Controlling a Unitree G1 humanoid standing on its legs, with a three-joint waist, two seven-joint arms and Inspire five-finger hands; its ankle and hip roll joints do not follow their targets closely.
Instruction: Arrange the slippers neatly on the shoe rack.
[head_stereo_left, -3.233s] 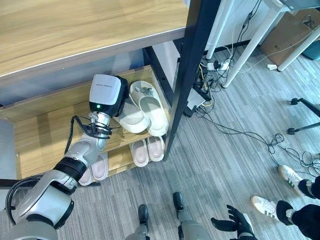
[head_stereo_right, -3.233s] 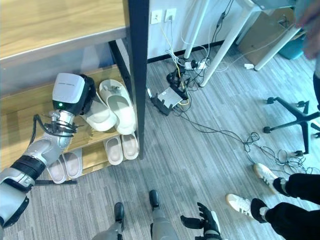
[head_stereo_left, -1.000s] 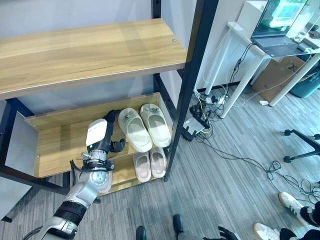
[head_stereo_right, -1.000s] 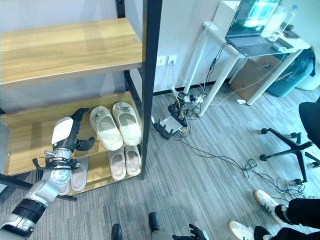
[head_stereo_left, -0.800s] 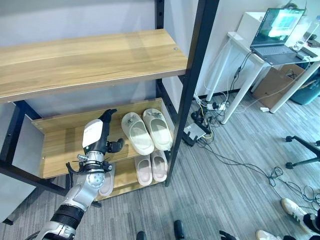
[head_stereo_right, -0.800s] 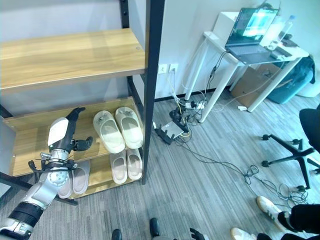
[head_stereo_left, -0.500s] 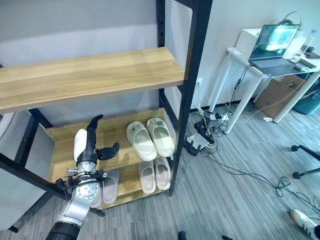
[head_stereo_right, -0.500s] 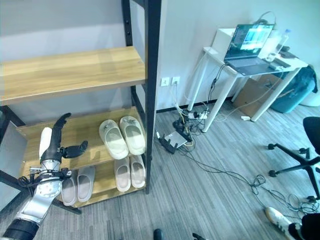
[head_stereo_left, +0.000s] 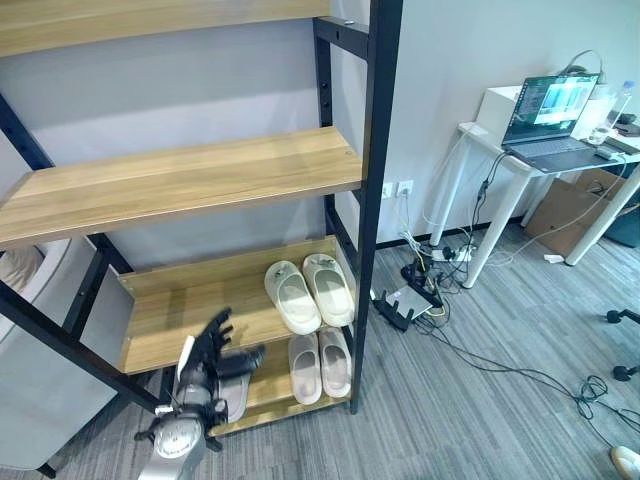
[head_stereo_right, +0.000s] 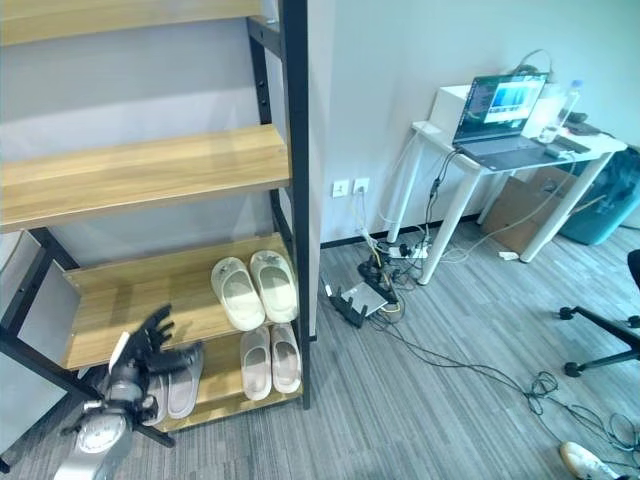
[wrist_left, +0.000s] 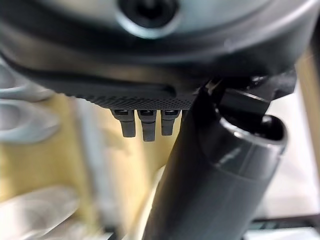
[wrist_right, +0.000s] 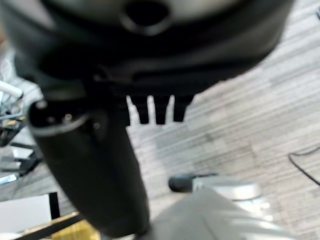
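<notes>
1. Moved since a moment ago, the left hand (head_stereo_left: 212, 352) hangs before the shoe rack (head_stereo_left: 180, 185), fingers (head_stereo_left: 218, 325) spread, empty.
2. Cream slippers (head_stereo_left: 309, 289) lie paired on the rack's middle shelf, well apart from the fingers.
3. Right hand (wrist_right: 90, 150): fingers straight.

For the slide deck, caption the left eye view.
Left hand open before the shoe rack, cream slippers paired on a shelf.

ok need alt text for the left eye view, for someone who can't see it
A cream pair of slippers sits side by side on a wooden shoe rack, on a lower shelf, with another pale pair on the shelf beneath. The robot's left hand hangs open, holding nothing, in front of the rack's lower left.
</notes>
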